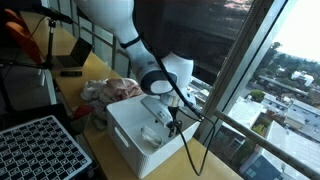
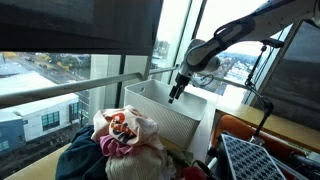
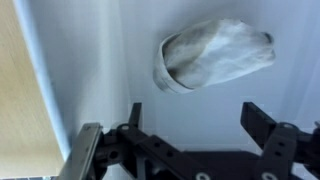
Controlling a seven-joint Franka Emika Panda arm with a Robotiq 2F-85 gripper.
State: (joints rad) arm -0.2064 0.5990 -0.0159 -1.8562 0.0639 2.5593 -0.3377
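Exterior view: the arm [image 1: 150, 60] reaches down from above a white bin [image 1: 125, 140] that stands on the wooden counter [image 1: 100, 66] beside the window. The jaws hang inside the bin's open top, spread wide, with nothing between them. A pale cloth [image 1: 152, 136] lies on the bin floor just below them, hard to make out against the white interior. A pile of clothes [image 1: 110, 90] lies against the bin's far side, and a black grid tray [image 1: 40, 150] sits in the near corner, apart from the bin.

Exterior view: the arm [image 2: 225, 40] comes in from the right and the jaws point down just over the bin [image 2: 160, 120], near its far rim. They touch nothing. The clothes [image 2: 122, 135] are heaped in front of the bin, touching its wall. The cloth is hidden by the bin wall here.

Wrist view: the two fingers [image 3: 135, 122] stand well apart – fully open and empty. The cloth [image 3: 215, 55], grey-white and crumpled, lies on the bin floor [image 3: 110, 60] ahead of the jaws, clear of both fingers and nearer the right one. The bin wall [image 3: 35, 60] runs along the left edge – the counter [image 3: 15, 110] shows beyond it.
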